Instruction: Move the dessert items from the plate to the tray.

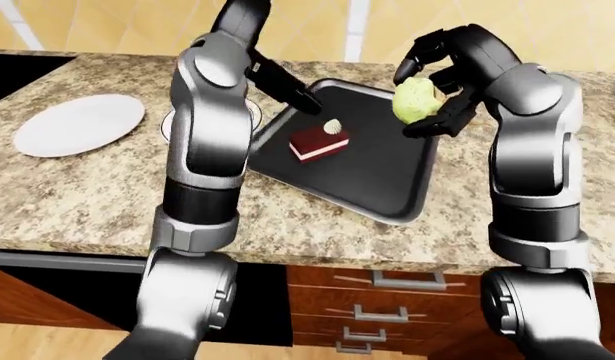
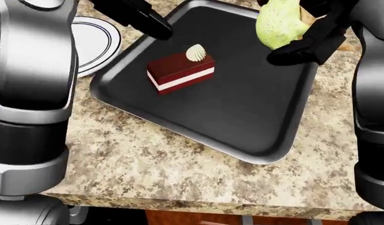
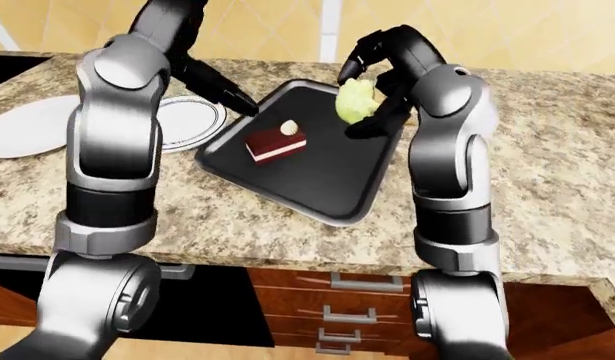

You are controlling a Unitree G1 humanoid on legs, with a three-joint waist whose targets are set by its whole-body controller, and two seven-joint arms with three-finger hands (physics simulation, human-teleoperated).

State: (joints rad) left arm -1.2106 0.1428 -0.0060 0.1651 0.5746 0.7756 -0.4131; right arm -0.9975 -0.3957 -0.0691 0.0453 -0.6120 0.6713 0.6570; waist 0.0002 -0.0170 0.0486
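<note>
Cake slice (image 2: 179,73): red, cream-topped

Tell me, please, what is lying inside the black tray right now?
Only the cake slice lies in the tray, towards its left in the head view. The right hand holds the green dessert above the tray's upper edge, hiding a little of it.
</note>
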